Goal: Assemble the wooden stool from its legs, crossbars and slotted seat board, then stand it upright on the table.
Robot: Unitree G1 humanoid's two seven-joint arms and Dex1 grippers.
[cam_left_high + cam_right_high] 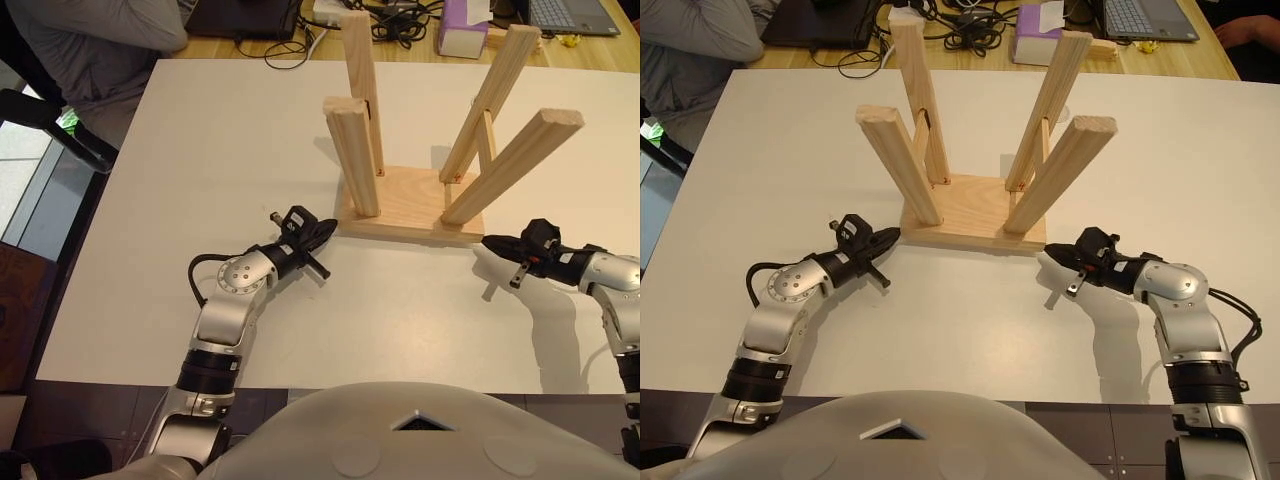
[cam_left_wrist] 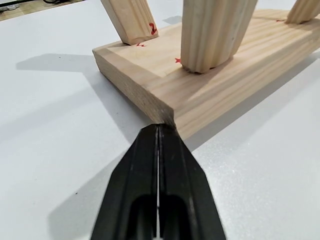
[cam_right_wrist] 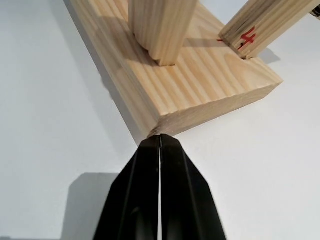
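Upside down, that pale wooden stool (image 1: 400,190): seat board (image 1: 415,212) lying flat, four square legs (image 1: 356,160) splayed upward, near corners right at the left gripper (image 1: 330,226) and right gripper (image 1: 488,241).

A red hand-drawn "4" sits at the foot of one stool leg (image 3: 265,20), the rear one right of centre in the eye views. The other rear leg (image 2: 131,17), upper centre there, carries a red "2" at its foot. Small red scrawls on the seat board (image 2: 240,75) beside the leg sockets are unreadable.
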